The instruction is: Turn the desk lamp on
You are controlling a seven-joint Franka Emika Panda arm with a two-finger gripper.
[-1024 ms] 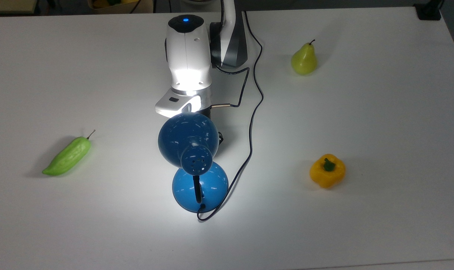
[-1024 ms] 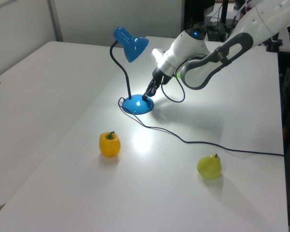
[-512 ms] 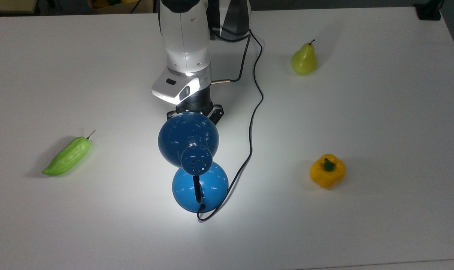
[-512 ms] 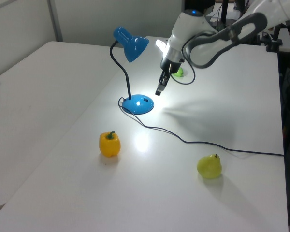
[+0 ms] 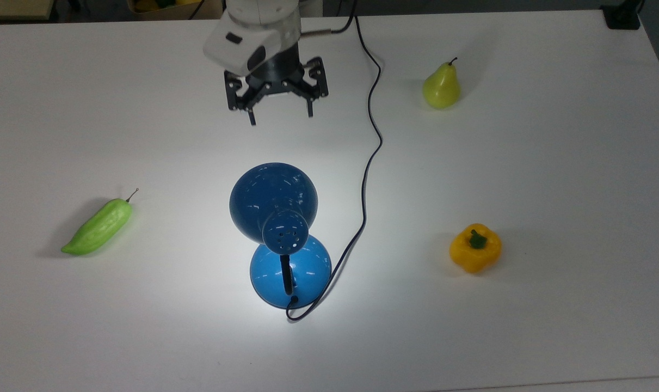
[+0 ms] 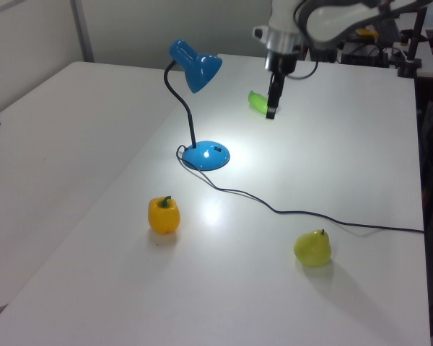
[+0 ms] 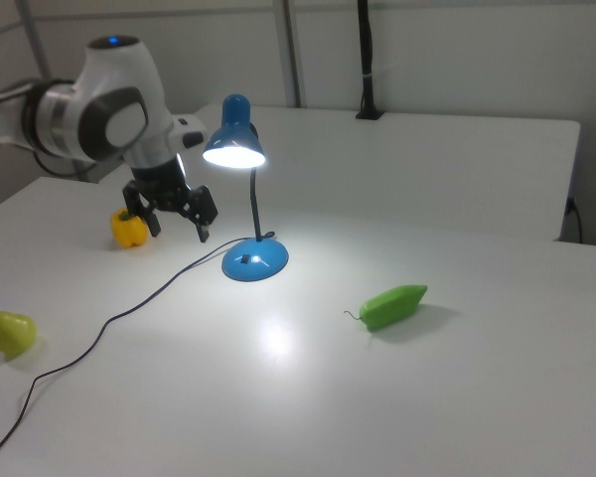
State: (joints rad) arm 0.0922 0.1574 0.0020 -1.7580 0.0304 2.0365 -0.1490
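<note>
The claw (image 5: 280, 115), released and empty at the top of the top view, hangs apart from the desk lamp (image 5: 275, 204), which already shines, so the task seems done.

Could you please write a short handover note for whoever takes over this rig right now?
Tool: open, empty, raised above the table, off the desk lamp toward the top view's upper edge.
Desk lamp: upright mid-table, lit, bright pool of light under its shade in the right view; cord trails across the table.
Done: lamp is on.
Left: nothing on the lamp; park the arm if wanted.
</note>
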